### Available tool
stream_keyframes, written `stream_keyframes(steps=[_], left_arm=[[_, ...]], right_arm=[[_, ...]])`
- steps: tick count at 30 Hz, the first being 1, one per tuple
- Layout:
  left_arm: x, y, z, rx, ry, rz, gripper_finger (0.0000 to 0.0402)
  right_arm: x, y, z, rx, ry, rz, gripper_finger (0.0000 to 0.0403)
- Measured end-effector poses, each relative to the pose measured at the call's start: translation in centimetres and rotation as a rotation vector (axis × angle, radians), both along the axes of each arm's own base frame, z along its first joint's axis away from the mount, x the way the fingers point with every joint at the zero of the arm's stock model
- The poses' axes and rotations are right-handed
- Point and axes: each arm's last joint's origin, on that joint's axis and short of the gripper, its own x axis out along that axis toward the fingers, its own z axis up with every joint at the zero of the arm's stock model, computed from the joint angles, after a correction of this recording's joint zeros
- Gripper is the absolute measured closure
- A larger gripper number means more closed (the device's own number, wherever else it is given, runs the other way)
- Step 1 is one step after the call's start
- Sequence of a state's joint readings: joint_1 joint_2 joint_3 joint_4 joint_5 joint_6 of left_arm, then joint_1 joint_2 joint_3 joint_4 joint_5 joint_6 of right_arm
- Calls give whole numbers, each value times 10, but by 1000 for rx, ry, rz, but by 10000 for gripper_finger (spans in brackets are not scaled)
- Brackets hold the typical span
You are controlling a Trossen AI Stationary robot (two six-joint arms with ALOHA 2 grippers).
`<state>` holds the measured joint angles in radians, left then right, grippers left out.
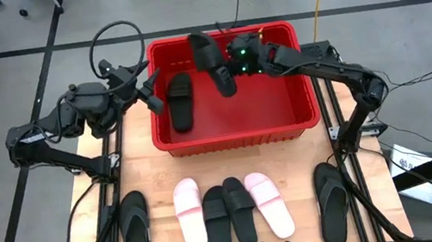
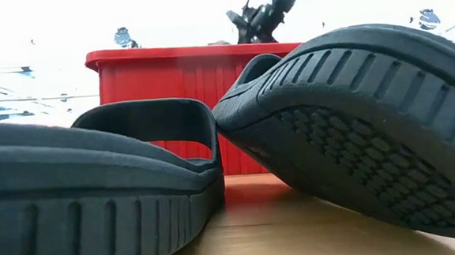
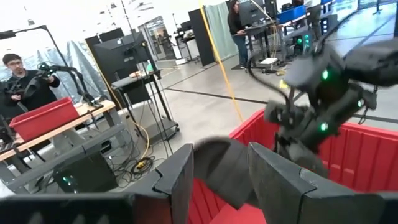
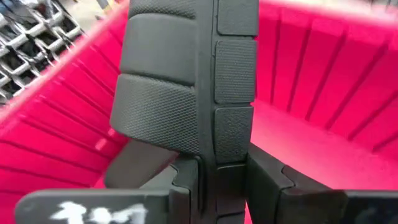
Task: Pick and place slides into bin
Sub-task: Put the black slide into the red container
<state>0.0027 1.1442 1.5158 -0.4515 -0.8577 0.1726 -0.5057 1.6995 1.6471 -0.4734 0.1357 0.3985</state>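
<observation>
The black rubber band slide (image 1: 212, 61) looks light, bendy and grippy, best pinched by its sole edge. The right gripper (image 4: 208, 177) is clamped on it exactly so, dangling it over the large bright red ribbed plastic bin (image 1: 300, 122). Another black slide (image 1: 181, 100) already lies flat inside. The left gripper (image 1: 152, 96) waits with fingers spread at the bin's left rim. Six slides remain on the wooden worktop (image 1: 288, 157).
</observation>
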Motion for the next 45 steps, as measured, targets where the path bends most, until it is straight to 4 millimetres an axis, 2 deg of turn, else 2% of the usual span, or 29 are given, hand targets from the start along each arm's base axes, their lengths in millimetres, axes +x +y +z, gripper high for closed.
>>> stream_keyframes(steps=[7, 16, 25, 32, 38, 45], left_arm=[[0, 2, 0, 3, 4, 10, 243], [0, 2, 0, 6, 9, 9, 243], [0, 2, 0, 6, 10, 9, 243], [0, 2, 0, 9, 13, 8, 243], [0, 2, 0, 11, 14, 8, 243], [0, 2, 0, 19, 24, 8, 243]], right_arm=[[11, -7, -46, 134, -66, -39, 326], [25, -14, -92, 226, -91, -109, 326], [37, -21, -119, 267, -112, -174, 326], [48, -16, -139, 324, -108, -166, 326], [51, -19, -143, 337, -153, -196, 326], [51, -16, -145, 331, -122, -212, 326]])
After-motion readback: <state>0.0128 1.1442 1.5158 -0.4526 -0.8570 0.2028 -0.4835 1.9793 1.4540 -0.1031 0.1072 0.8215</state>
